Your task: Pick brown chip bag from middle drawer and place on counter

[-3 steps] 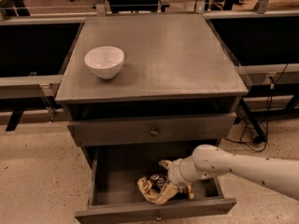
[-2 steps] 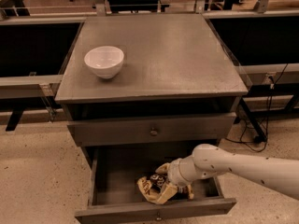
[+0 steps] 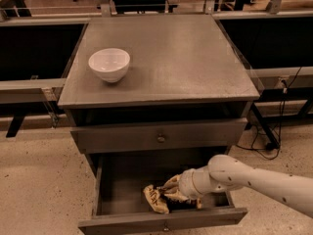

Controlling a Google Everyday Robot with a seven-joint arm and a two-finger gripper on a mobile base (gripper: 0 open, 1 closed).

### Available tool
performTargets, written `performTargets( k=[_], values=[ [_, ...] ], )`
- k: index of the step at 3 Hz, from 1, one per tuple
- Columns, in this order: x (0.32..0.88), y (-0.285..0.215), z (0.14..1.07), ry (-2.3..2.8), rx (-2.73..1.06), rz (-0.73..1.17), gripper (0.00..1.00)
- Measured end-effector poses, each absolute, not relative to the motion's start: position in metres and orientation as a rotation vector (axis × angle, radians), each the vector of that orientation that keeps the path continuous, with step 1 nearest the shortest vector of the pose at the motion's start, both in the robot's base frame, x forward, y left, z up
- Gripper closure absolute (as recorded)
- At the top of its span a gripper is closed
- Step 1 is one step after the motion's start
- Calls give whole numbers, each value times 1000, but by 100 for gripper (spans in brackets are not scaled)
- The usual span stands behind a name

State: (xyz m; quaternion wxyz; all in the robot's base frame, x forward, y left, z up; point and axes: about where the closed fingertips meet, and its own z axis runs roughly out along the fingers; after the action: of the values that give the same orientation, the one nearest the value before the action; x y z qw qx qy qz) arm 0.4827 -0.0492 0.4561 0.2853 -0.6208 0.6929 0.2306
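From where I stand, the arm is a smooth cream-white tube speckled with small dark screw heads. It swells into a rounded joint, then narrows to a ringed wrist. Its pale pincer sits down inside the open drawer.

A white bowl stands upright, far left. Nearer, a closed drawer carries a round knob. Black cables trail over the speckled floor at right. The gripper is low, near centre.
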Motion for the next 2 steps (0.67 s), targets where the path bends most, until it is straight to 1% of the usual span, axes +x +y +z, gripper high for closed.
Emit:
performTargets(
  k=[1, 2],
  values=[
    [477, -52, 458, 1831, -1623, 663, 100],
    [469, -50, 485, 1787, -1620, 638, 100]
  ],
)
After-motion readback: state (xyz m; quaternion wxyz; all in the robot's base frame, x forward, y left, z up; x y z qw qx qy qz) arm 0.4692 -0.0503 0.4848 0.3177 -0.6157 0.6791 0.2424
